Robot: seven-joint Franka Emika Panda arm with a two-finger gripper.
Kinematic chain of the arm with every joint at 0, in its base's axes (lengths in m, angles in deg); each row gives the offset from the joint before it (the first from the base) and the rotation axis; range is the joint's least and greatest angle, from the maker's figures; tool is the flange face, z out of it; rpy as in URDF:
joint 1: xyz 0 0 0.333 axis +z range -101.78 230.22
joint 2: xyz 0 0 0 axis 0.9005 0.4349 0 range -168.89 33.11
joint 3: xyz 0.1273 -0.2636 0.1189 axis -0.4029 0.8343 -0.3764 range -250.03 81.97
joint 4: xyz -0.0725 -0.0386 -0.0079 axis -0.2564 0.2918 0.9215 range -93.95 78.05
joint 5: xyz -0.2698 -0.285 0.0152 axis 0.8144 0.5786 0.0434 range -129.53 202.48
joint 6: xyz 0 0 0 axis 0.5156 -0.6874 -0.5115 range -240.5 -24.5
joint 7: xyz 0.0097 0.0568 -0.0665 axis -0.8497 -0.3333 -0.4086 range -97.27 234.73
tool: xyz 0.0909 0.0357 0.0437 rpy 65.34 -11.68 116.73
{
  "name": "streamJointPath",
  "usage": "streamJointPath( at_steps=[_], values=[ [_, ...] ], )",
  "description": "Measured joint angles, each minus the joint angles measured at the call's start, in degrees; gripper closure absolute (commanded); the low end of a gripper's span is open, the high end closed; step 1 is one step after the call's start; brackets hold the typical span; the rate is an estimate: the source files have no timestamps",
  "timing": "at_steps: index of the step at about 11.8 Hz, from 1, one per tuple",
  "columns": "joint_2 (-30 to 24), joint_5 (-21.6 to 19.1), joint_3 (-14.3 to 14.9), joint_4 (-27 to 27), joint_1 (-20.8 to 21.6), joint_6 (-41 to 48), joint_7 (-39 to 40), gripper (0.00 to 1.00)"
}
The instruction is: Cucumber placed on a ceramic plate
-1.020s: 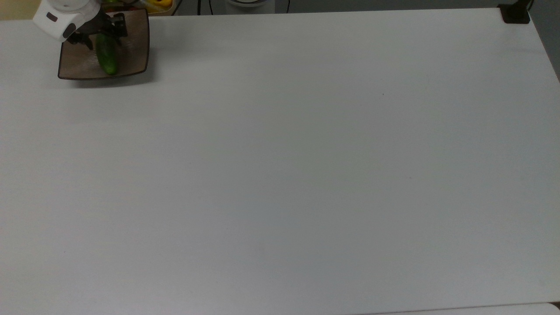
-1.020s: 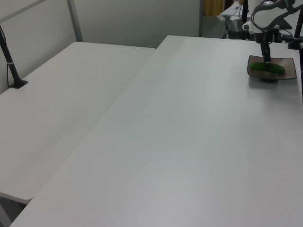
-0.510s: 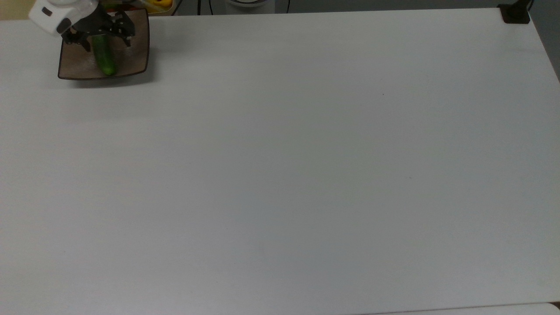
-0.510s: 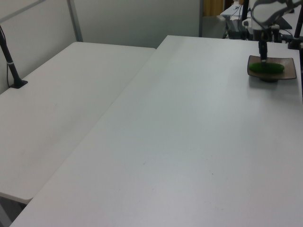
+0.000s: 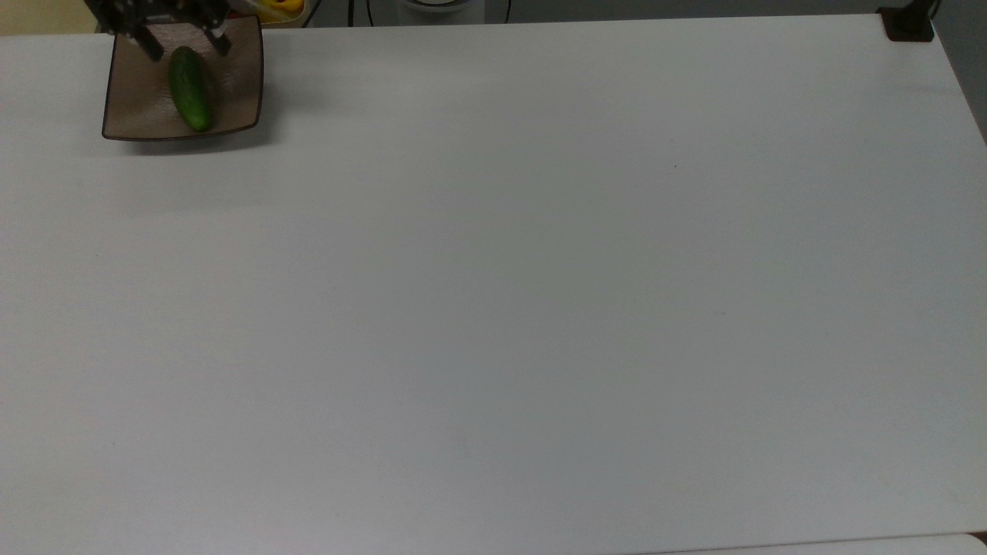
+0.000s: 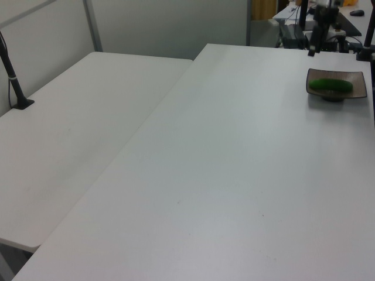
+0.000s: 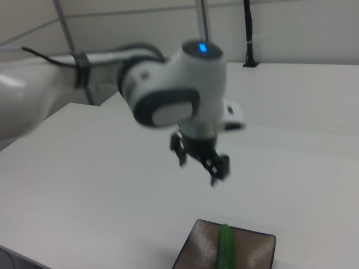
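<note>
The cucumber [image 5: 189, 87] is short and dark green, and it lies loose on the square brown ceramic plate [image 5: 135, 96] in the top view's upper left corner. My gripper [image 5: 187, 42] hangs open and empty over the plate's far edge, well above the cucumber. The left view has the cucumber [image 6: 331, 85] lengthwise on the plate [image 6: 358, 89] at far right, with the gripper [image 6: 319, 48] raised behind it. The right view has the gripper [image 7: 199, 170] spread in the air above the cucumber [image 7: 226, 249] and plate [image 7: 193, 255].
The white table [image 5: 493, 308] stretches wide toward the top view's right and bottom. A black mount [image 5: 908, 25] sits at its top right corner. Yellow items [image 5: 281, 6] lie just beyond the plate. A second table [image 6: 76, 117] with a black post [image 6: 14, 82] adjoins.
The gripper has let go of the cucumber, opened and risen away toward the top view's upper edge. The cucumber stays lying on the plate.
</note>
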Motion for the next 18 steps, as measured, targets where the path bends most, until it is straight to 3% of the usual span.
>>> streamJointPath(
  at_steps=[4,10,12,14,18],
  values=[
    [-1.56,-0.30,-7.08,14.11,1.45,17.07,-12.71,0.00],
    [-1.87,1.46,-23.24,15.10,1.56,17.48,-23.08,0.00],
    [-1.83,5.40,-27.12,15.05,1.70,16.50,-24.49,0.00],
    [-1.10,8.46,-29.08,14.32,3.07,12.10,-25.72,0.00],
    [0.14,12.12,-29.20,13.87,3.92,9.29,-26.15,0.00]
  ],
)
